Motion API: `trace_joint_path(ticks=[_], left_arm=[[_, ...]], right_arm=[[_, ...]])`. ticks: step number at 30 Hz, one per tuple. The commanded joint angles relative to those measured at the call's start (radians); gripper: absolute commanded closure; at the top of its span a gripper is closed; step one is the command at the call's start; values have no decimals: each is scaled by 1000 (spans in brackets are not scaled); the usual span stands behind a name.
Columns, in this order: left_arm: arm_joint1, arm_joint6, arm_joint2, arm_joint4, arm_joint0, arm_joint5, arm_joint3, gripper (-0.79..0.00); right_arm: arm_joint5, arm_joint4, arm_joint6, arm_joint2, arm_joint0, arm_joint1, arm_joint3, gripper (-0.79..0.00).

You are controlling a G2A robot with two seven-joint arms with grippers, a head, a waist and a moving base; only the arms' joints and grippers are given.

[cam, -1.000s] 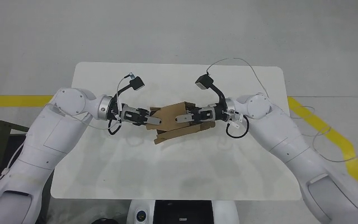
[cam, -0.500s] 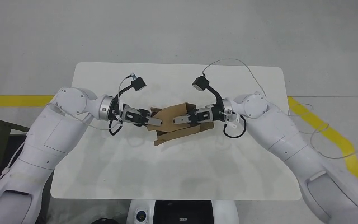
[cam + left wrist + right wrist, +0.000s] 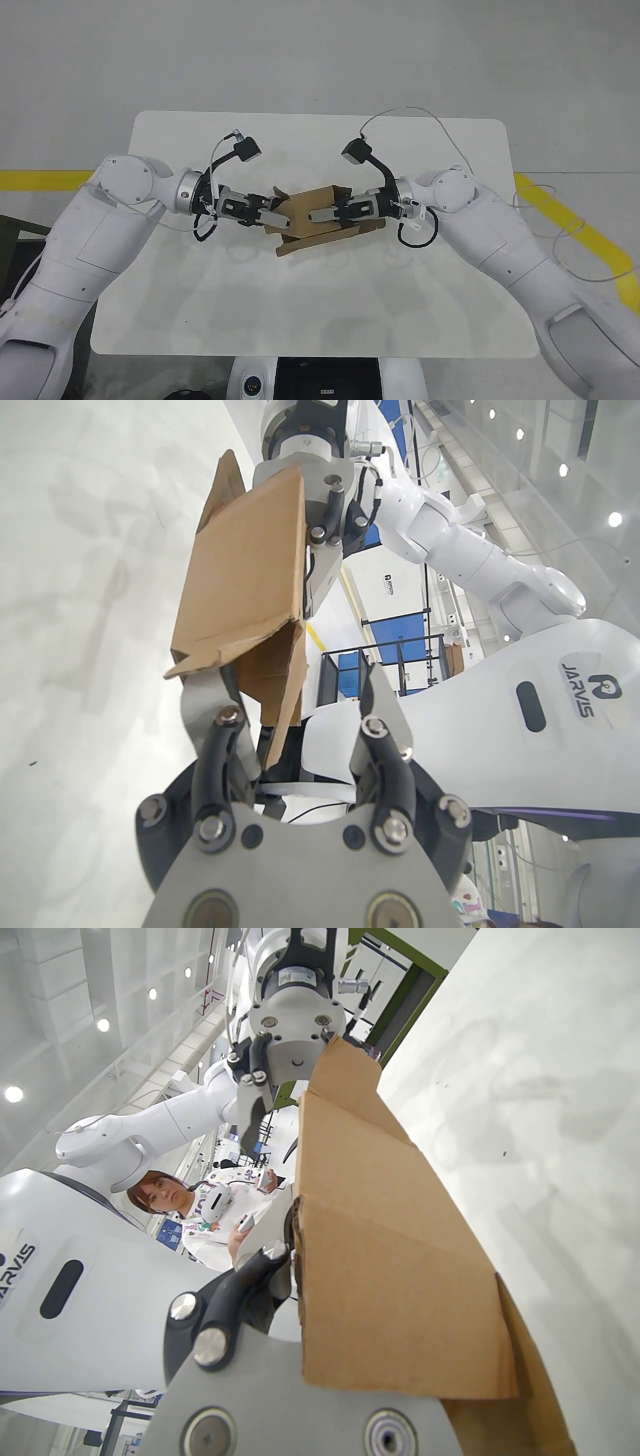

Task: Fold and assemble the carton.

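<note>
Carton (image 3: 318, 222) sits half-folded over the middle of the worktop (image 3: 200, 300), between both arms. Left gripper (image 3: 295, 680) is spread (one finger under a flap, a panel edge between the two). Right gripper (image 3: 322, 213) meets the carton's far end; cardboard hides its grip, so I cannot tell.

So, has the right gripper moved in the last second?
Yes, slightly. In the top view the right gripper has crept away from the table's right edge, toward the left gripper.

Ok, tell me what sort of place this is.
Probably a large robot test hall or factory floor: high ceiling with spotlights, yellow floor marking beside the white table, metal racks with blue panels behind.
</note>
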Motion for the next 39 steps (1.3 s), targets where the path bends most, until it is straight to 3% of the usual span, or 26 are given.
trace_joint_path(ticks=[1,21,39], left_arm=[[0,2,-4,-12,0,-2,0,-785],[-5,-3,-49,-144,28,3,-41,-785],[-41,4,-4,-131,2,-4,-61,-785]], right_arm=[[-5,-5,-5,-2,2,0,3,0],[-87,-67,-87,7,4,-15,69,0],[-98,-102,-98,34,-4,-47,69,0]])
